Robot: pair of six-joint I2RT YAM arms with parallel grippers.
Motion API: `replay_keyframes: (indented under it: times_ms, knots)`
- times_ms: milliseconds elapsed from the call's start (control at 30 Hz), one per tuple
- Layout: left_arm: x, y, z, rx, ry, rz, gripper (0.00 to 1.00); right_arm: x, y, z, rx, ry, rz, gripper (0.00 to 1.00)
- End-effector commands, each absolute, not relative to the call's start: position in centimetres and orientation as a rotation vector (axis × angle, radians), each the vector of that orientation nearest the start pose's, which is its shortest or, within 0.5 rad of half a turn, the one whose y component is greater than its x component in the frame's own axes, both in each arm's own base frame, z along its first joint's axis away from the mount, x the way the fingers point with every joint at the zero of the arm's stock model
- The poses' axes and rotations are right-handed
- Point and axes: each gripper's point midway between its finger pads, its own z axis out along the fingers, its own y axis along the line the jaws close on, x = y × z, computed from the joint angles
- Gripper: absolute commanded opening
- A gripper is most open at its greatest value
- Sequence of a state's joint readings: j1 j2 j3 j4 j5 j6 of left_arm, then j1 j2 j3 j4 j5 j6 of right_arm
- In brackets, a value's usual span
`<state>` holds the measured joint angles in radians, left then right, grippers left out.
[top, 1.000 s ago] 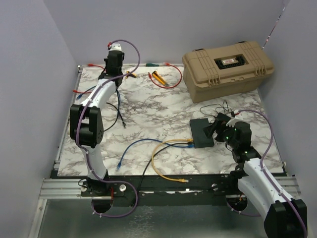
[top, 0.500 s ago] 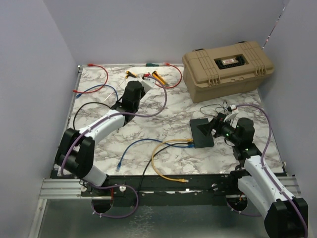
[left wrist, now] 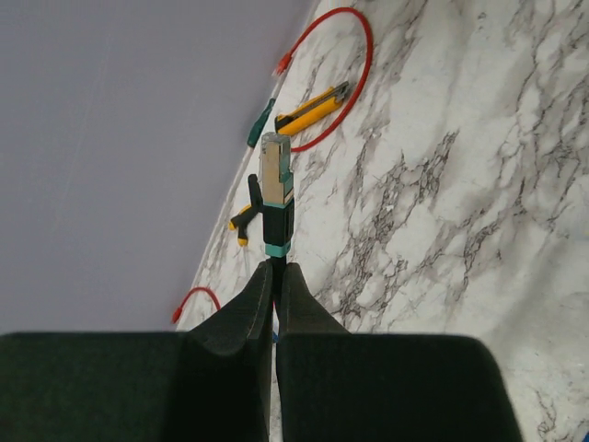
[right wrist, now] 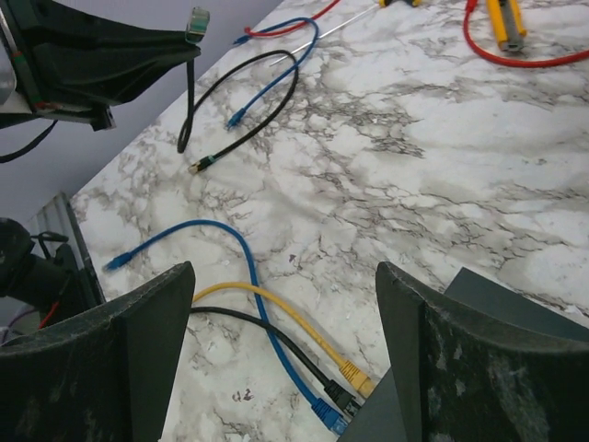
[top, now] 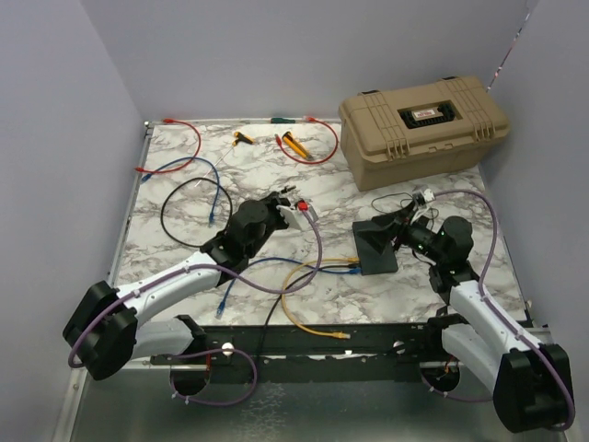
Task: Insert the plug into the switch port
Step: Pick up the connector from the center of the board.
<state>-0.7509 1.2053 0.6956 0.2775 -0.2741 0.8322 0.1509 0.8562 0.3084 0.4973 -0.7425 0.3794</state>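
The switch (top: 373, 245) is a flat dark-grey box right of centre, with yellow, black and blue plugs (right wrist: 353, 373) in the ports on its left edge. Only its corner (right wrist: 502, 299) shows in the right wrist view. My left gripper (top: 296, 210) is left of the switch and above the table. In its wrist view it (left wrist: 276, 267) is shut on a black plug (left wrist: 276, 193) with a teal band and a clear tip that sticks out beyond the fingertips. The plug's black cable (right wrist: 190, 92) hangs down from it. My right gripper (right wrist: 285, 272) is open and empty over the switch's right part (top: 398, 232).
A big tan case (top: 423, 124) stands at the back right. Red cables (top: 308, 147), yellow-handled tools (top: 294, 143) and a green screwdriver (left wrist: 259, 122) lie along the far edge. A loose blue cable (top: 210, 189) lies at the left. A yellow cable end (top: 340, 336) lies near the front edge.
My left arm has swung from the far back-left corner to the table's centre, toward the switch. My right gripper has shifted slightly back over the switch.
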Motion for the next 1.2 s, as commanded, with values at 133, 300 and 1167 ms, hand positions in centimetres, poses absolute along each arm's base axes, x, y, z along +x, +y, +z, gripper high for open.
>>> replay_keyframes:
  times_ms: [133,300,1167]
  knots:
    - [30.3,-23.3,23.1,1.292,1.105,0.388,0.00,24.5,20.4,21.0,-0.671,1.518,1.127,0.82]
    - [28.3,-24.6,23.6,1.308,1.014,0.404,0.00,24.5,22.3,21.1,-0.765,1.472,1.101,0.82]
    - [26.0,-24.7,23.7,1.340,0.798,0.631,0.00,27.2,26.5,24.7,-0.460,1.603,1.350,0.76]
